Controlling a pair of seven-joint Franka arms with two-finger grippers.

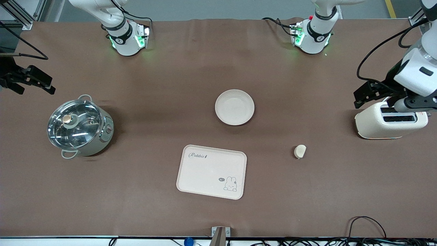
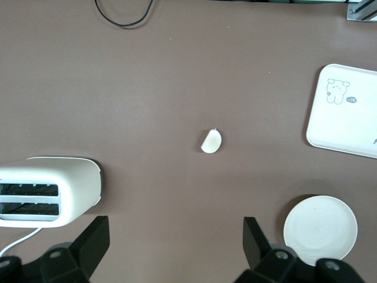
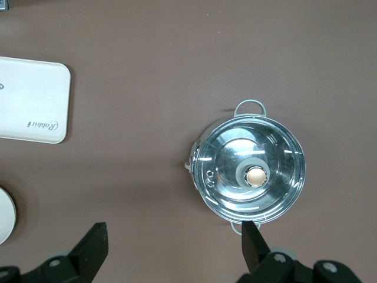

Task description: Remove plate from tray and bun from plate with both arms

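**A:** ok where's the plate (image 1: 234,107) rn?

**B:** centre of the front view, a bit above middle. Sitting flat on the brown table (image 1: 164,212), nothing in it, not touching anything. Also shows at the lower right of the left wrist view.

**A:** and the bun (image 1: 300,151)?

**B:** lower and to the right of the plate in the front view, so nearer the front cam and toward the left arm's end of the table. On the bare table, well apart from the plate. Mid-frame in the left wrist view.

**A:** tray?

**B:** rabbit tray (image 1: 211,171) is lower centre of the front view, directly below the plate w/ a gap between them, nearer the cam. Nothing on it.

**A:** grippers?

**B:** left gripper (image 1: 370,93) is at the right edge of the front view, up in the air over the white toaster (image 1: 389,122). Fingers spread wide apart, holding nothing, clear in its wrist view. Right gripper (image 1: 29,81) is at the left edge, upper part of the frame, up over the table beside the steel pot (image 1: 79,127). Its fingers are wide apart too, holding nothing.

**A:** the pot?

**B:** left-middle of the front view, glass lid (image 3: 252,171) on, knob on top. Toaster's at the right-middle.
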